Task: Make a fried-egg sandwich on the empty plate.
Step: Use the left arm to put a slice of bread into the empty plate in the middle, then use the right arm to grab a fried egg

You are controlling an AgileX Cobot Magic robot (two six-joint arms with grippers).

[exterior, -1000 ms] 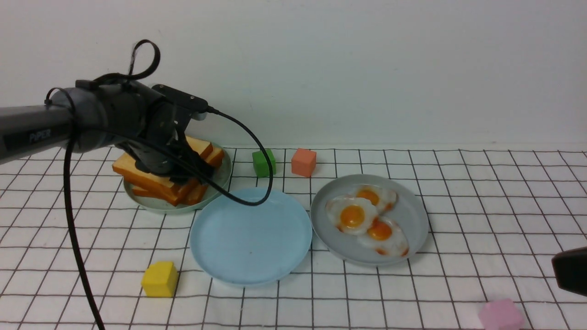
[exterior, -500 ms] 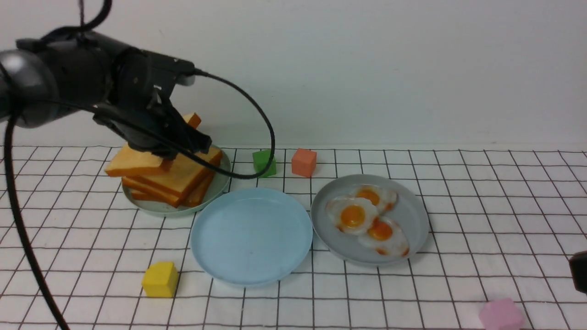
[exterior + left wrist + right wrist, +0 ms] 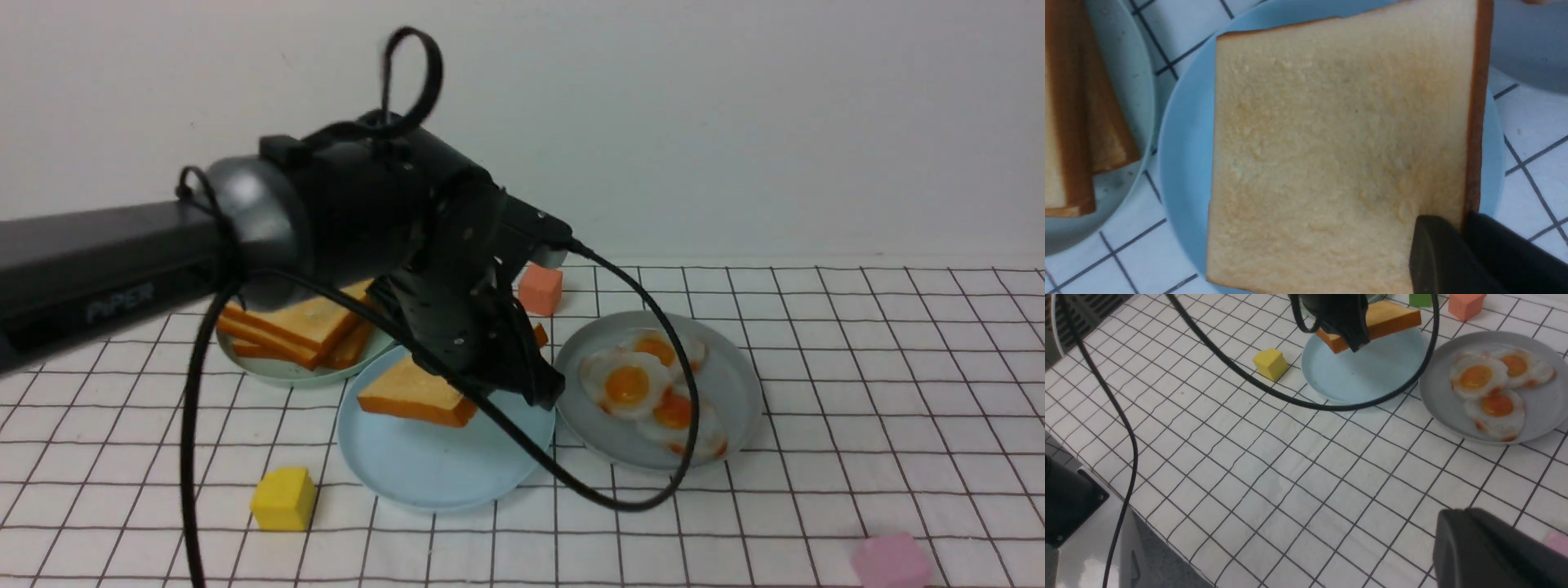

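Observation:
My left gripper (image 3: 539,384) is shut on one corner of a golden-brown toast slice (image 3: 416,392) and holds it just above the empty plate (image 3: 433,465), the sky-blue one. In the left wrist view the toast slice (image 3: 1339,155) covers most of the empty plate (image 3: 1180,134), and the left gripper (image 3: 1464,218) pinches its crust edge. Three fried eggs (image 3: 629,384) lie on the grey plate (image 3: 735,384) to the right. My right gripper (image 3: 1466,514) shows only in its wrist view, shut on nothing, high over the tablecloth near the front right.
A pile of toast slices (image 3: 302,327) rests on the pale green plate (image 3: 326,374) at the back left. Blocks lie around: yellow (image 3: 283,498), salmon (image 3: 540,287), pink (image 3: 890,562), green (image 3: 1421,299). The left arm's cable (image 3: 620,490) loops over the plates.
The left gripper lifted a toast slice off the pile and carried it right, over the blue plate. The right gripper has slipped out of the front view's right edge.

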